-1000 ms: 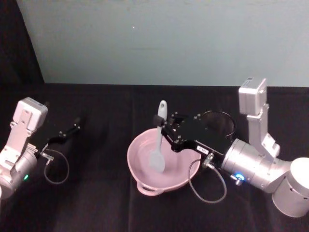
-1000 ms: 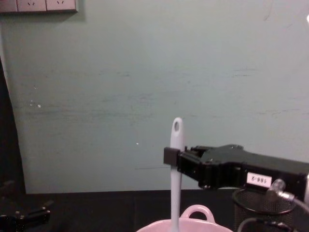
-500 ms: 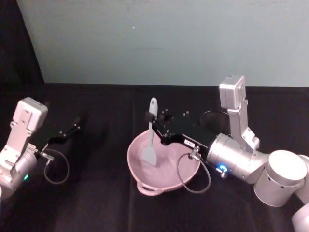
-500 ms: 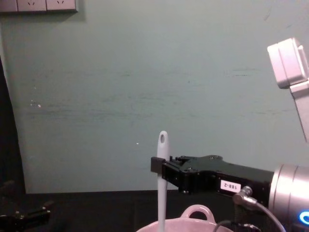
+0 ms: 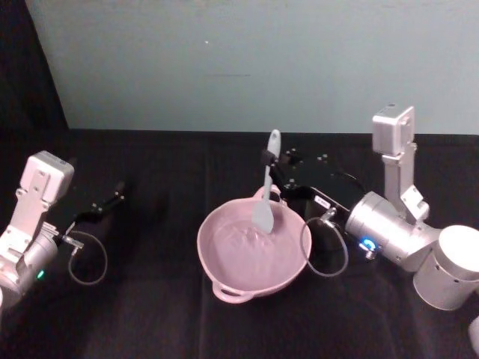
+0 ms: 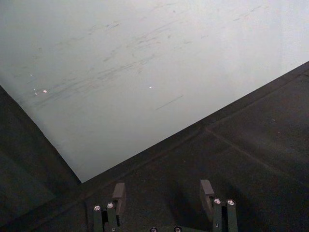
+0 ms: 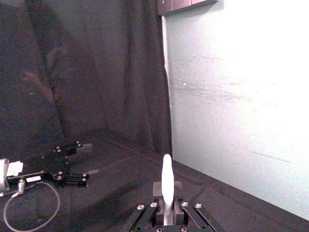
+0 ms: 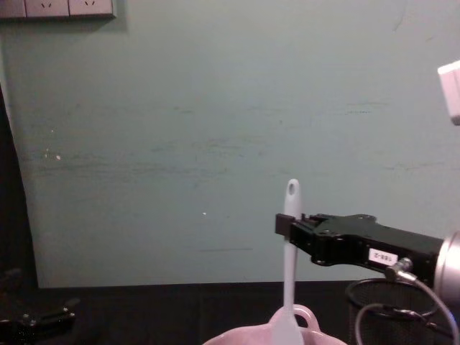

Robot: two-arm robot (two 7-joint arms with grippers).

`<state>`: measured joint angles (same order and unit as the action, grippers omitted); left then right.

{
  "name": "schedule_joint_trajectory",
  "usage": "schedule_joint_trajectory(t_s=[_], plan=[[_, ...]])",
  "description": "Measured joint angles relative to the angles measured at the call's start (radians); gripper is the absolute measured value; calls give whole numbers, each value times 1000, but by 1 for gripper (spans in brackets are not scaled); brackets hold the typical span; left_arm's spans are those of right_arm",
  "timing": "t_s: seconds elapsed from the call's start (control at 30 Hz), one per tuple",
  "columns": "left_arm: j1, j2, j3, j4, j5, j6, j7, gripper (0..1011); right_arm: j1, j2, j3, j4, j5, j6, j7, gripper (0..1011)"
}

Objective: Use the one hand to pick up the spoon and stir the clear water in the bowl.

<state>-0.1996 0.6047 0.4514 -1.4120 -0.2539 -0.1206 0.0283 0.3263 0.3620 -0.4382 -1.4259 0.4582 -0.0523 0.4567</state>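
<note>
The fingers [image 8: 281, 224] of our right gripper [image 5: 269, 158] are pinched on the spoon [image 5: 265, 187] high on its handle, just under the oval hole. The spoon hangs close to upright, with its flat head dipped into the bowl [image 5: 206, 250] on the far right side, near the rim.

So we'd call this mid-stir: the pick-up is done and the water looks a bit rippled. The next move, as we see it, is a sweep round the inside. That means a firm grip and the head low, without leaning on the wall hard enough to shove the bowl.

Room-wise, the open water is to the left and the near side of the spoon head, and the far rim is right there. The black mesh cup [image 8: 384, 309] sits just behind the gripper's body, so backing up is tight. Our left gripper [image 5: 111, 200] is parked well off on the left of the desk [image 5: 150, 321], fingers spread and holding nothing.
</note>
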Motion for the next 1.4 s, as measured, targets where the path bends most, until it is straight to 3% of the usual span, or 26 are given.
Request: schedule_joint_trajectory(t_s=[0.4,0.53,0.77,0.93,1.13,1.4], plan=[[0,0,0,0,0,0,0,1005,-75,48,23,-88,-17,13,2,112],[0,0,0,0,0,0,0,1005,-111,58,15,-142,-18,12,17,112],[0,0,0,0,0,0,0,1005,-129,54,-11,-174,-13,16,41,112],[0,0,0,0,0,0,0,1005,-110,28,-28,-155,6,21,51,112],[0,0,0,0,0,0,0,1005,-63,-16,-37,-79,24,23,52,112],[0,0,0,0,0,0,0,1005,-19,-46,-10,10,29,5,16,112]])
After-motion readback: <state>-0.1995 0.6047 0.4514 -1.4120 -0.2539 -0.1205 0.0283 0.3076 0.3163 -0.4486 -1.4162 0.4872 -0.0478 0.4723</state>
